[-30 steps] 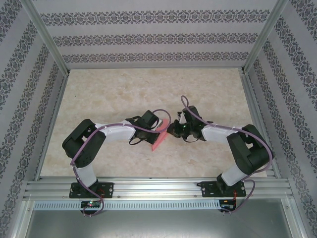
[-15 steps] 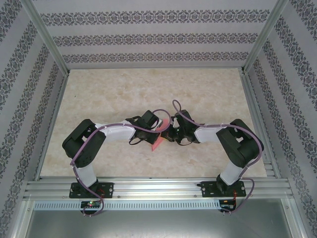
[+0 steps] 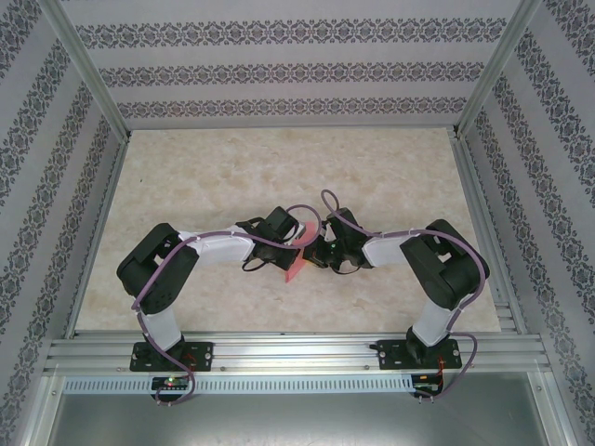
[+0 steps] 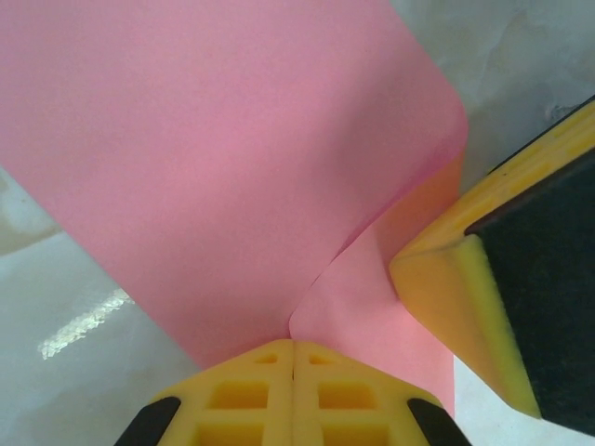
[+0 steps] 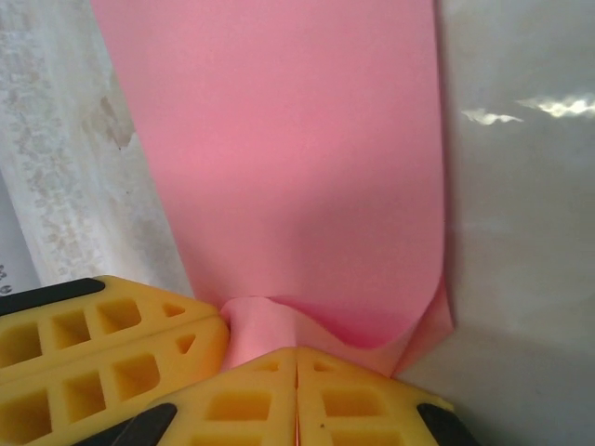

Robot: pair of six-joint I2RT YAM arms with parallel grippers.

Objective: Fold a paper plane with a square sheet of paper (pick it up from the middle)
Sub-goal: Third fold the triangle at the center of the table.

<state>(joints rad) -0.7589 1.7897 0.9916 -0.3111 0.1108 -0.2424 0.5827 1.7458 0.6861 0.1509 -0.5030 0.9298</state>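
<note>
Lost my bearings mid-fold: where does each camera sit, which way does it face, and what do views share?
Top external: above and behind the bases, looking down on the table; left arm and right arm meet at the pink paper.
Left wrist: looks along the left gripper, shut on the pink paper; the other arm's finger at right.
Right wrist: looks along the right gripper, shut on the pink paper; a left finger lower left.
Shared: both wrist views see the curled pink paper.
</note>
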